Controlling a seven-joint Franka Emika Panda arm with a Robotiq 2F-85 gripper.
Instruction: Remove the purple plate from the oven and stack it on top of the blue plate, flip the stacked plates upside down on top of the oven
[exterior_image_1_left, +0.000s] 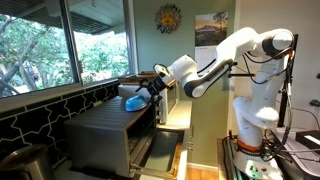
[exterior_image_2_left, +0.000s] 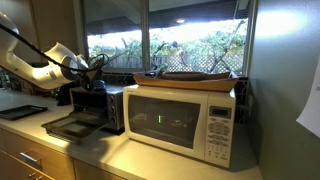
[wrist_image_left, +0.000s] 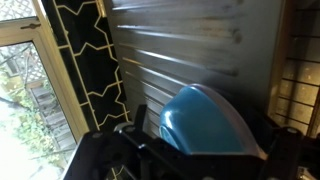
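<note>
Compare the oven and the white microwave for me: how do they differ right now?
The oven is dark grey, door dropped open; the microwave is white, door shut. The blue plate rests on the oven; a flat brown tray lies on the microwave. Both sit on one counter.

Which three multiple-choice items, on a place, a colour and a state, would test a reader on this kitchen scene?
1. Where is the blue plate?
A. on the top of the oven, at the gripper
B. inside the microwave
C. on the floor
2. What colour is the microwave?
A. red
B. white
C. green
3. How is the oven door?
A. shut
B. open, folded down
C. missing
Answers: 1 A, the wrist view shows it on the metal top; 2 B, its casing is white; 3 B, it lies flat in front.
</note>
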